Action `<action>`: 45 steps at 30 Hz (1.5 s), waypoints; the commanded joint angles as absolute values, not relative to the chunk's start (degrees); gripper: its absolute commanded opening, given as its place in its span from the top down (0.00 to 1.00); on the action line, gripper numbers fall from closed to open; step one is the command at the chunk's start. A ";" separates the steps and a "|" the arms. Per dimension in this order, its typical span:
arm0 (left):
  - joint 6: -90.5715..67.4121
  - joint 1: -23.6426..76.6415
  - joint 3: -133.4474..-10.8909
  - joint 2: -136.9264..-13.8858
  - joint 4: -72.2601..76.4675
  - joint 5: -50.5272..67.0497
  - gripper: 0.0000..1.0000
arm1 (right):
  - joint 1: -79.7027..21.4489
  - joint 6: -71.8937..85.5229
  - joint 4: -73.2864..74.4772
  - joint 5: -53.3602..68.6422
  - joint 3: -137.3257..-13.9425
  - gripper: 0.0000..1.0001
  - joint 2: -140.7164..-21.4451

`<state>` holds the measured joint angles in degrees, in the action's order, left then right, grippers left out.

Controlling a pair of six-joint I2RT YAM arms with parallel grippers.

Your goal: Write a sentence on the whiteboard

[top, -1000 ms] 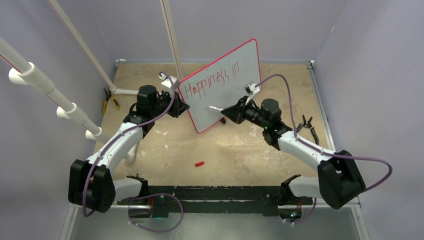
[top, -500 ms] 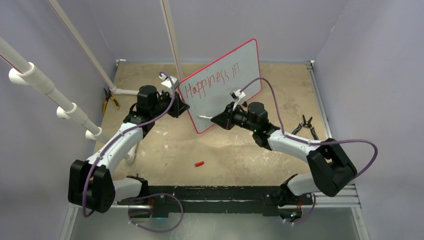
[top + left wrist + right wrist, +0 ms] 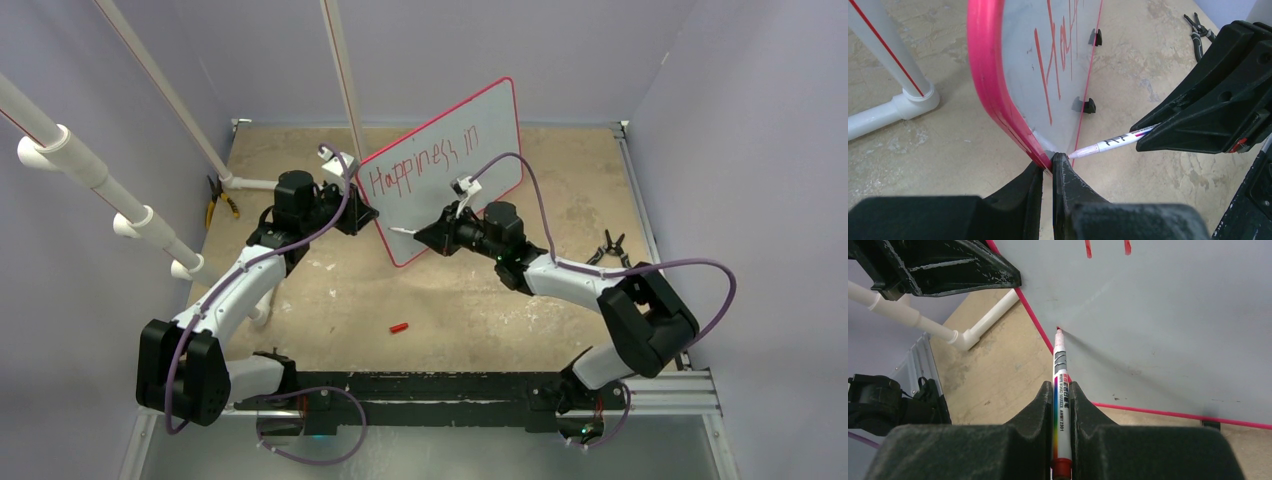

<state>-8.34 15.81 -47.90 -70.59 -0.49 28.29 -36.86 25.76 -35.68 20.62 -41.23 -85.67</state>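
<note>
My left tool (image 3: 1047,167) pinches the whiteboard (image 3: 1020,75) by its left corner rim; my right tool (image 3: 1062,390) grips the marker (image 3: 1060,362), tip touching the board nearby.

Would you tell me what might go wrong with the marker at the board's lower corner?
The left gripper pinches the whiteboard only by its corner rim, so pen pressure may twist it. The marker in the right gripper points beside that rim and could slip off. The grippers, close together, might collide.
</note>
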 commanded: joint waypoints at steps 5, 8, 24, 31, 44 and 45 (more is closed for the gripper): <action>-6.39 16.52 -48.37 -70.31 -1.93 28.57 1.00 | -37.09 24.98 -36.95 14.70 -40.59 1.00 -85.66; -6.41 16.52 -48.34 -70.39 -1.85 28.78 1.00 | -37.09 24.96 -36.55 14.33 -39.47 1.00 -85.35; -6.45 16.55 -48.30 -70.31 -1.80 28.71 1.00 | -37.08 26.45 -35.55 15.24 -40.81 1.00 -80.36; -6.42 16.61 -48.27 -70.22 -1.83 28.78 1.00 | -37.05 26.34 -34.62 13.66 -42.72 1.00 -81.81; -6.34 16.61 -48.28 -70.05 -1.90 28.74 1.00 | -37.02 25.37 -34.52 12.70 -42.57 1.00 -84.46; -6.41 16.61 -48.30 -70.00 -1.85 28.74 1.00 | -37.06 25.33 -34.35 12.81 -42.16 1.00 -84.31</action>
<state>-8.36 15.81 -47.90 -70.59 -0.62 27.66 -37.17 26.09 -33.91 14.48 -41.15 -83.29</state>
